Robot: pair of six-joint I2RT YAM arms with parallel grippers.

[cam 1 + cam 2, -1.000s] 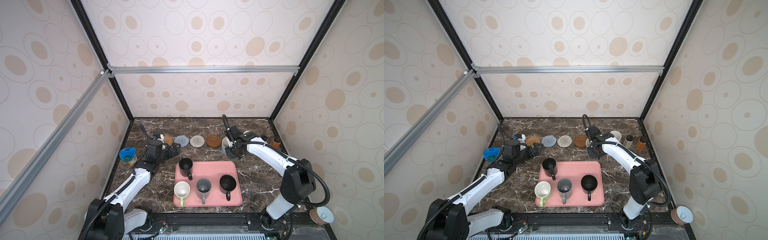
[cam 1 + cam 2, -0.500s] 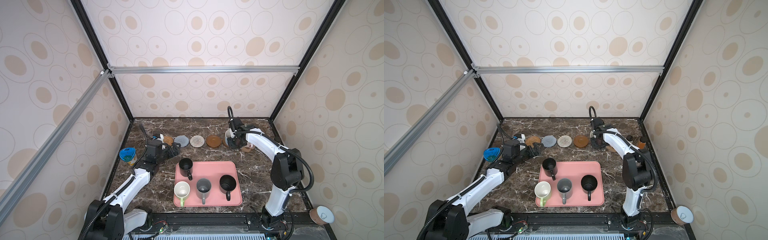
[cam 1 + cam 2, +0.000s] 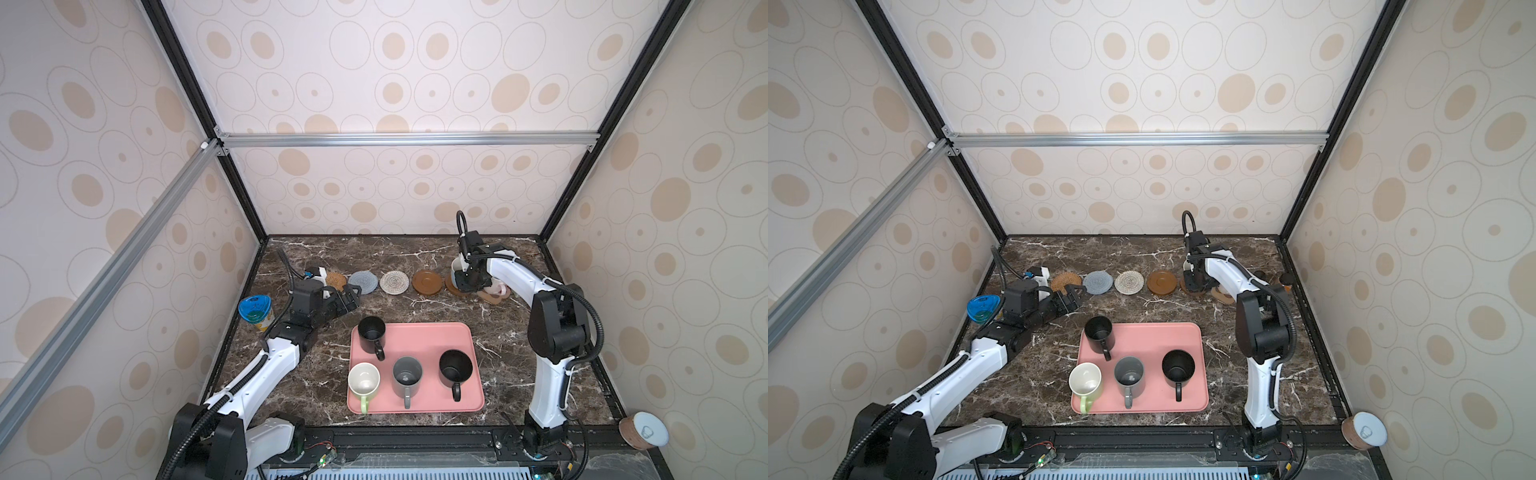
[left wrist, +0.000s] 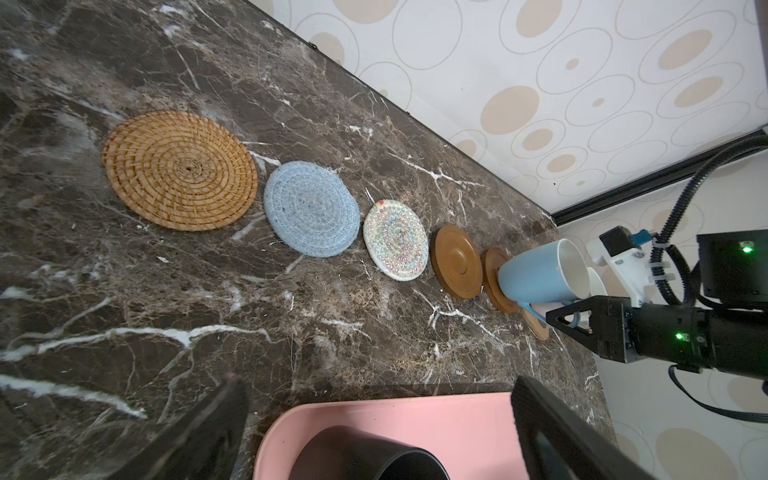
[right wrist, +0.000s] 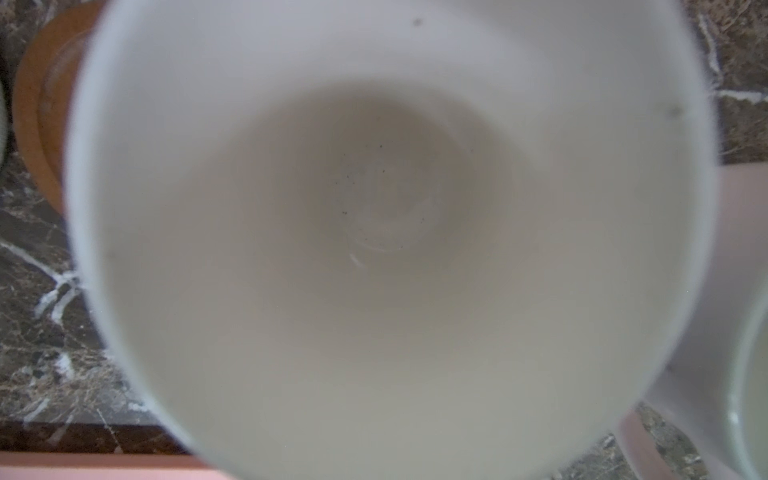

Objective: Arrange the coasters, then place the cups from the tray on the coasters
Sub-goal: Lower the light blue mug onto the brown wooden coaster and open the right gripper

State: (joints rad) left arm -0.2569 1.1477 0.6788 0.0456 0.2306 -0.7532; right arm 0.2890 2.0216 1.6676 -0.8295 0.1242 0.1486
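Below, veined marble tabletop (image 3: 399, 253), pink tray (image 3: 424, 340), circle-patterned walls (image 3: 374, 83)

Cream oval-patterned walls (image 3: 395, 83) and aluminium rails (image 3: 407, 139) enclose a dark marble tabletop (image 3: 374, 253).

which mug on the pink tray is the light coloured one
The light green mug at the tray's near left corner; its inside is white, while the grey mug and two black mugs are dark.

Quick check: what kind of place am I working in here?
Likely a lab test booth, not a kitchen: patterned panels on an aluminium frame, a marble-look tabletop, two arms mounted on a front rail.
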